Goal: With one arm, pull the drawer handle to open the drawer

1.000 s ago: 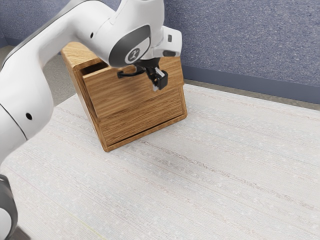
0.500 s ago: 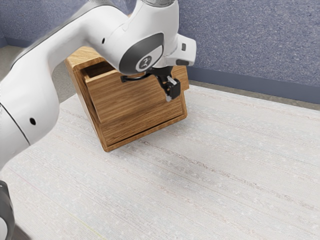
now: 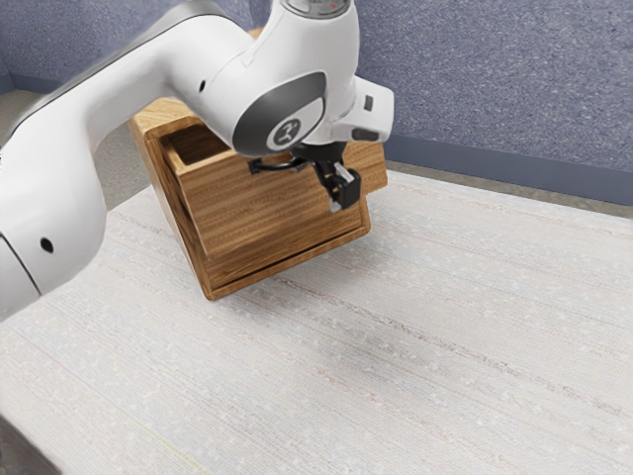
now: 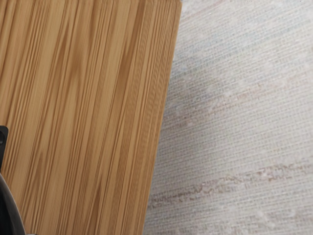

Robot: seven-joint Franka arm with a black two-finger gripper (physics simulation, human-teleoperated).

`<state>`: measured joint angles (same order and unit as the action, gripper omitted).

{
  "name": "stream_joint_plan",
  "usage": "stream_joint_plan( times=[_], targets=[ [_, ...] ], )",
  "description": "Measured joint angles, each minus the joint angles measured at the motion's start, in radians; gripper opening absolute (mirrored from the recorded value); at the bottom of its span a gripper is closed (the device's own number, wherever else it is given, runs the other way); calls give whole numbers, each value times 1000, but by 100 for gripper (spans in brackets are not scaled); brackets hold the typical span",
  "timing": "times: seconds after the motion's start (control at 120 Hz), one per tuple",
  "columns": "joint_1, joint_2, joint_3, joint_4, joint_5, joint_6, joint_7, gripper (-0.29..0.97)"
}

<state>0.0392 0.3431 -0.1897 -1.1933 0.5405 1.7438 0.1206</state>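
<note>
1. Pale worktop (image 3: 415, 356) is stretching across the front.
2. Wooden drawer (image 3: 262, 213) is sticking partway out, its inside showing, near the worktop's far edge.
3. Gripper (image 3: 343, 190) is hanging against the drawer front, at the black handle's (image 3: 275, 165) end toward the exterior view's right. Honestly can't tell if it's clamping.
4. Cabinet (image 3: 153, 114) is sitting behind.

Striped wooden drawer front (image 4: 83, 112) beside pale woven table (image 4: 244, 122)

The drawer (image 3: 262, 213) juts from its cabinet (image 3: 150, 113), standing on the table (image 3: 445, 336).
</note>
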Motion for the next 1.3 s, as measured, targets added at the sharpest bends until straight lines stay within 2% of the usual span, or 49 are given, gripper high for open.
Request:
stream_joint_plan(
  times=[0.092, 0.3, 0.508, 0.558, 0.625, 0.833, 1.033, 1.208, 1.233, 1.258, 1.3],
  targets=[
    [-16, -1, 5, -2, -4, 0, -3, 58],
    [-48, -12, 8, -3, -3, 1, -15, 39],
    [-67, -17, 11, -20, -2, 0, -29, 36],
    [-70, -21, 9, -28, -2, -1, -32, 40],
    [-73, -30, 7, -39, 0, -1, -37, 40],
    [-78, -45, 4, -43, 8, -1, -50, 24],
    [-81, -47, 9, -43, 13, -1, -57, 21],
    [-79, -59, 12, -36, 17, -2, -60, -8],
    [-78, -62, 12, -35, 18, -2, -61, -20],
    [-77, -65, 14, -36, 19, -2, -61, -25],
    [-75, -67, 12, -35, 21, -3, -62, -13]
  ],
)
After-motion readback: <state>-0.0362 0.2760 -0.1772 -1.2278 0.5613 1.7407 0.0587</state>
